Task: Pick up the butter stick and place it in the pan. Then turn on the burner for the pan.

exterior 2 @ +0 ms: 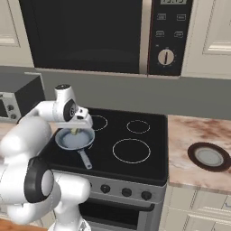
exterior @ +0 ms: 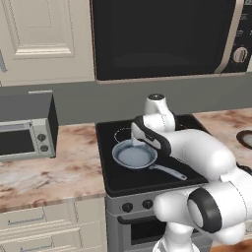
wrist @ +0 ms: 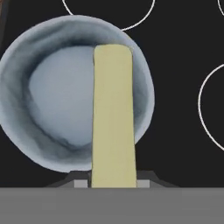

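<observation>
The pan [exterior: 134,156] [exterior 2: 74,140] [wrist: 57,105] is a round grey-blue frying pan on the front left burner of the black stove, its thin handle [exterior: 169,171] pointing to the front right. My gripper [exterior 2: 74,131] [wrist: 113,183] hangs just above the pan, shut on the butter stick [wrist: 113,118] [exterior 2: 74,132]. The pale-yellow bar sticks out from between the fingers over the right half of the pan's bowl. In the left base view my own arm covers part of the stove.
The stove top [exterior 2: 135,149] carries white burner rings, with knobs [exterior 2: 127,192] along its front. A microwave [exterior 2: 113,36] hangs above. A toaster oven [exterior: 24,135] stands on the left counter, a dark round dish [exterior 2: 208,156] on the right counter.
</observation>
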